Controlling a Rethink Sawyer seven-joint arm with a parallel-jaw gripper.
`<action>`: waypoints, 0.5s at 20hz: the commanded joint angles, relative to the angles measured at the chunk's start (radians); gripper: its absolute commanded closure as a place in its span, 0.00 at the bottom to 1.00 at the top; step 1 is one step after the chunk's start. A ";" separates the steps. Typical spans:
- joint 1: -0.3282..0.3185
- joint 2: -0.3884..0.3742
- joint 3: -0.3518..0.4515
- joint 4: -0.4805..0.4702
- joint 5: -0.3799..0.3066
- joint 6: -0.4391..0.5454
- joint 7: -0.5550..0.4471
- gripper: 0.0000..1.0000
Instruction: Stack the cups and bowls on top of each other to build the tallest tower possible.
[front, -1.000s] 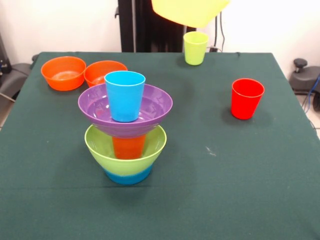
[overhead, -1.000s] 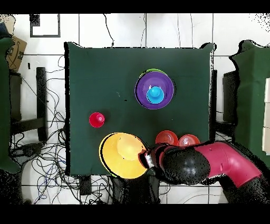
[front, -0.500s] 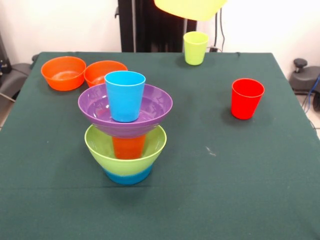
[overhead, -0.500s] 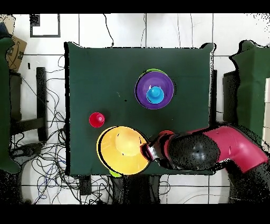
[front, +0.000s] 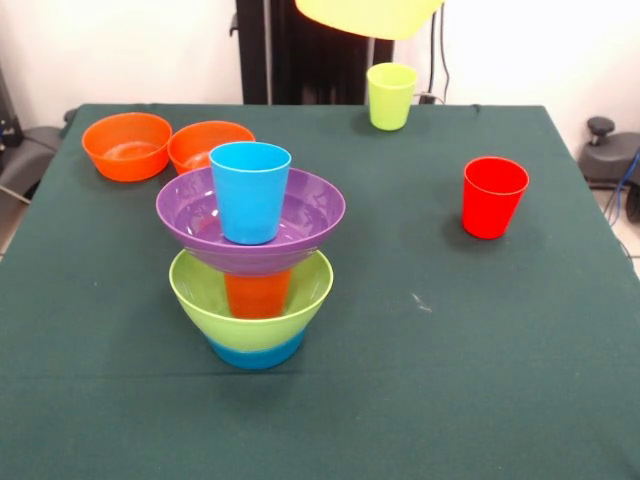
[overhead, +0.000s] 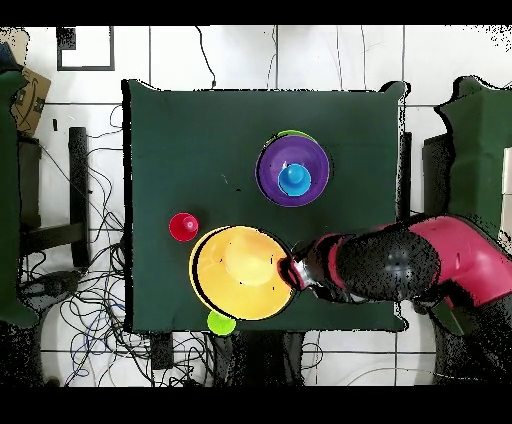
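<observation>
- Tower (front: 252, 262), landmark: glossy plastic; small blue bowl (front: 256, 351) lowest, lime green bowl (front: 250, 295) holding orange cup (front: 257, 293), wide purple bowl (front: 250, 218) holding light blue cup (front: 249, 190).
- Gripper (overhead: 293, 273) clamps the rim of the largest yellow bowl (overhead: 241, 271), held aloft beyond the tower.
- Two small orange bowls (front: 165, 146) sit behind the tower, touching.

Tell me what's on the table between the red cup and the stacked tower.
Nothing: in the front view the green cloth between the red cup and the tower is bare.
</observation>
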 joint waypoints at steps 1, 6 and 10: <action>0.008 0.126 0.004 -0.116 -0.087 0.167 -0.412 1.00; 0.012 0.172 0.006 -0.163 -0.116 0.219 -0.440 1.00; 0.020 0.212 -0.002 -0.206 -0.141 0.252 -0.468 1.00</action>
